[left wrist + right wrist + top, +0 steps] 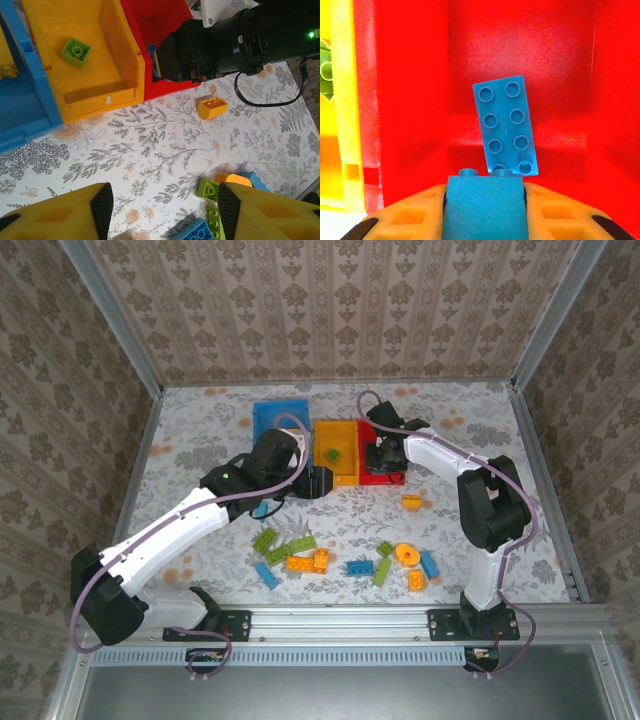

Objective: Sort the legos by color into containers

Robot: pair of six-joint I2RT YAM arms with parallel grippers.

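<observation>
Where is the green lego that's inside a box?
In the left wrist view, the green lego lies inside the orange-yellow bin, between the blue bin and the red bin.

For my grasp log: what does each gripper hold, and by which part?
Right gripper: a blue brick, pinched by its two side faces. Left gripper: open, holding nothing.

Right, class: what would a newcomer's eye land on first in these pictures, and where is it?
First, the row of three open plastic bins mid-table: a blue bin, an orange-yellow bin and a red bin. The right gripper holds a small blue plastic brick over the red bin, where a blue eight-stud brick already lies. Nearer the arms' bases, loose orange, green and blue bricks lie scattered.
</observation>
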